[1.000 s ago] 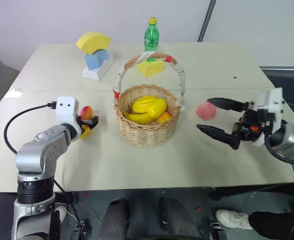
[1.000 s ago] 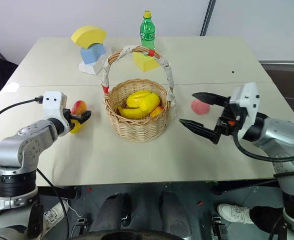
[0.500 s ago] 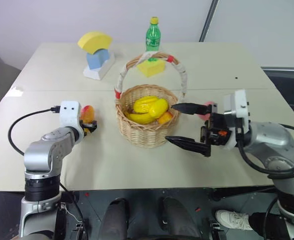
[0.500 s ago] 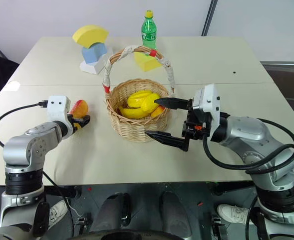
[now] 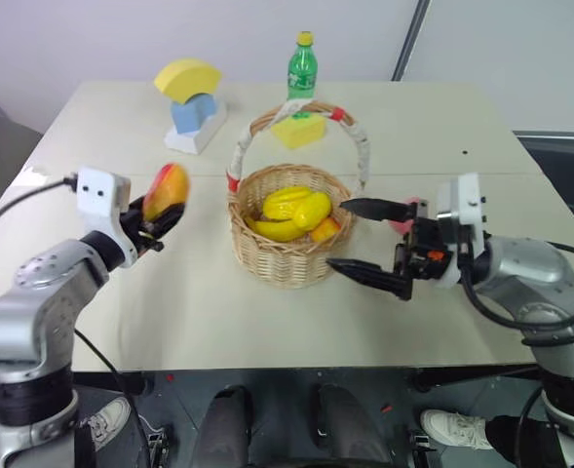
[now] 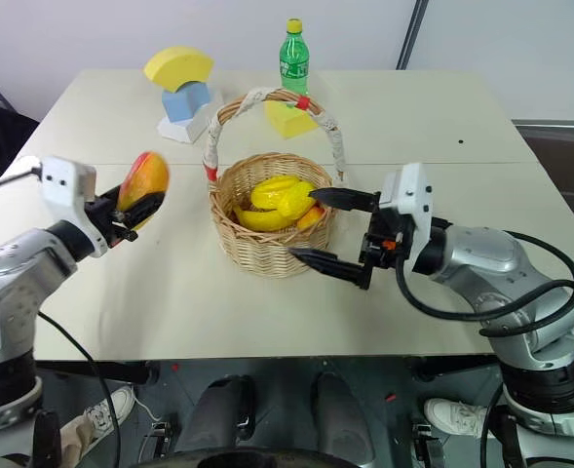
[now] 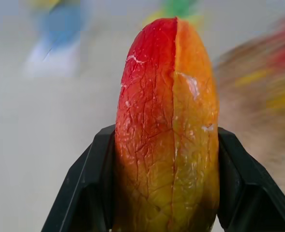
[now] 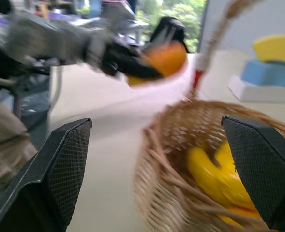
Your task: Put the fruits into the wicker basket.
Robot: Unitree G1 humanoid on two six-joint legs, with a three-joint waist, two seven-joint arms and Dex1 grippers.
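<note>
stereo head views and two wrist views of a pale table. the left gripper is clamped on the mango, which stands upright between its black fingers and is raised off the tabletop, left of the wicker basket with bare table between the two. the right gripper has its jaws spread wide with nothing between them, pointing leftward with its tips just beside the basket's right wall. the peach lies on the table behind that gripper's upper finger, partly hidden by it. the basket sits near the table's middle, already holding yellow fruit, its cloth-wrapped handle arching from left to right over the opening. at the far side stand foam blocks, a yellow block and a green bottle, all well apart from both grippers. the near strip of table in front of the basket is open up to the front edge; the right rear quarter is likewise open.
</note>
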